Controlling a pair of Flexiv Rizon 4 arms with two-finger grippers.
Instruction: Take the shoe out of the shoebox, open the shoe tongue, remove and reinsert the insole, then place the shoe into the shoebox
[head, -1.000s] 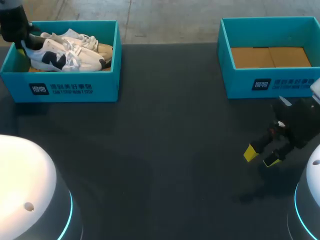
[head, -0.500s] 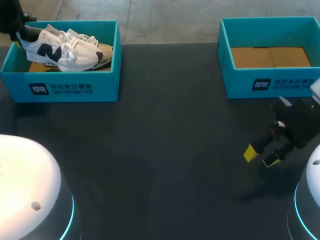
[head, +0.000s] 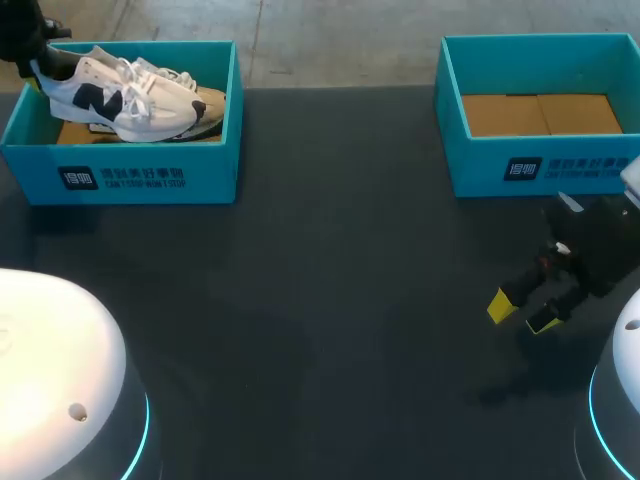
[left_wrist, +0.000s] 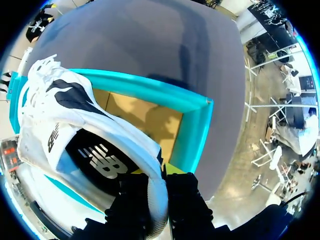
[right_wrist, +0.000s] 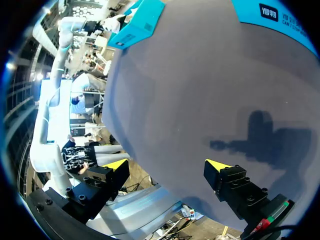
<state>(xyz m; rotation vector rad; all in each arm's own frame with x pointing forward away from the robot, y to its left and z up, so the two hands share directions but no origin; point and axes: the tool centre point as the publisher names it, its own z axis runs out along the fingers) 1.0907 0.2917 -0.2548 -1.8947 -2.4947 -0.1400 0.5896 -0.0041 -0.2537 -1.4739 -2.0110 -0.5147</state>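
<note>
Dark tabletop bears the shoebox beneath my left hand, clenched on the heel of the shoe ahead of it: removal barely begun, the rest pending; right hand released.

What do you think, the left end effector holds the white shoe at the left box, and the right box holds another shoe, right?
No. The left end effector holds the white shoe at the left box, but the right box holds no shoe: the head view shows only its bare cardboard floor.
</note>
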